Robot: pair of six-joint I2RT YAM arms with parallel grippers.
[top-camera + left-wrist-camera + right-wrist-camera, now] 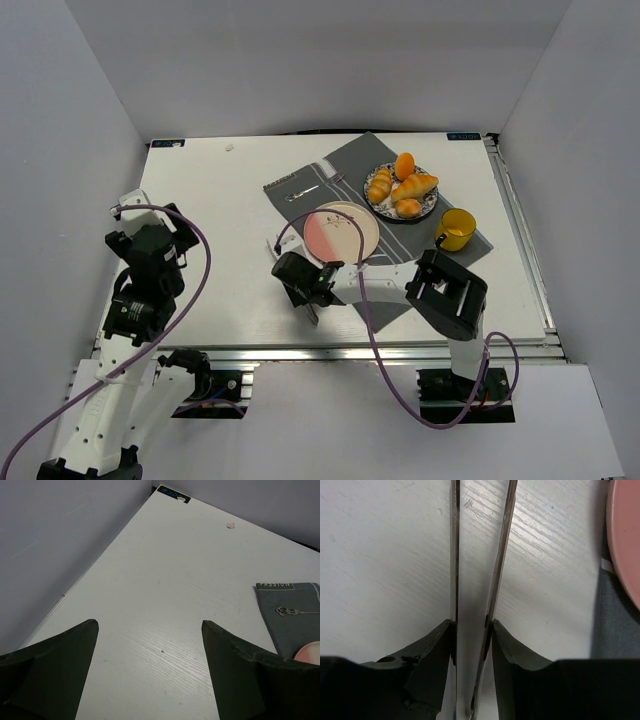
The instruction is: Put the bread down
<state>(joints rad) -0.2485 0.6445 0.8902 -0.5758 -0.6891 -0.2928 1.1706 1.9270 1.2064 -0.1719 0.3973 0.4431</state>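
Observation:
The bread (380,185), a small ridged golden-orange roll, lies on the left side of a dark plate (432,203) at the back right, beside other rolls. My right gripper (305,278) is at the table's middle, just in front of a pink plate (340,228), well short of the bread. It is part open around a pair of metal tongs (480,555), whose two arms run forward over the white table. My left gripper (150,215) is open and empty (150,625) over bare table at the left.
On the dark plate are also a round orange bun (405,165) and a longer smooth roll (416,187). A yellow cup (457,228) stands to the right. A grey cloth (330,170) with cutlery (305,190) lies under the plates. Walls close in the table.

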